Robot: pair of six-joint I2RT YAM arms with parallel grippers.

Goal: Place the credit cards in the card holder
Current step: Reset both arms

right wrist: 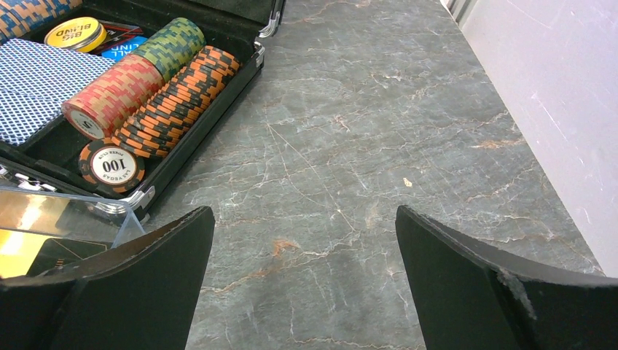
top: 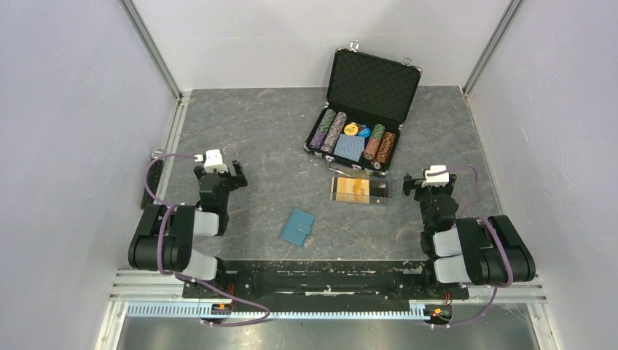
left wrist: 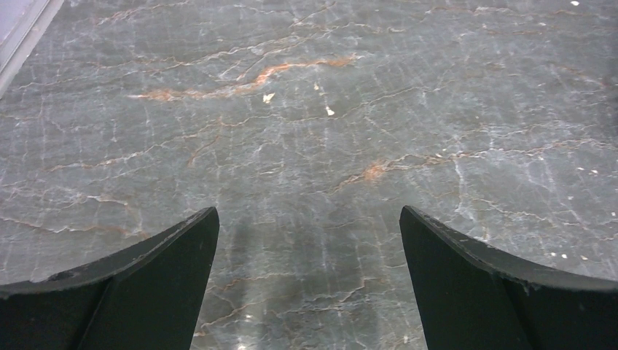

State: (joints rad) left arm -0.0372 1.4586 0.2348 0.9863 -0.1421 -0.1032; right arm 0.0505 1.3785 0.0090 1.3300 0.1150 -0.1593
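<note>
Your left gripper stands with its jaws spread wide and nothing between them. Only bare table shows under it. It sits well apart from the black case, off to the case's left and nearer the arm bases.

Your right gripper is likewise spread wide and empty. It sits just off the front right corner of the case, touching nothing.

The case lies open with its lid raised. Rows of poker chips and a blue patterned deck are inside.

You find the credit cards in a clear plastic tray on the table just in front of the case's front edge, between the case and the arm bases. An orange-gold face shows, with a dark one at its right end. In the right wrist view a clear wall of the tray stands by them, but you cannot tell whether it touches them.

The card holder lies folded on the table, in front and to the left of the case, apart from the cards and from both grippers
</note>
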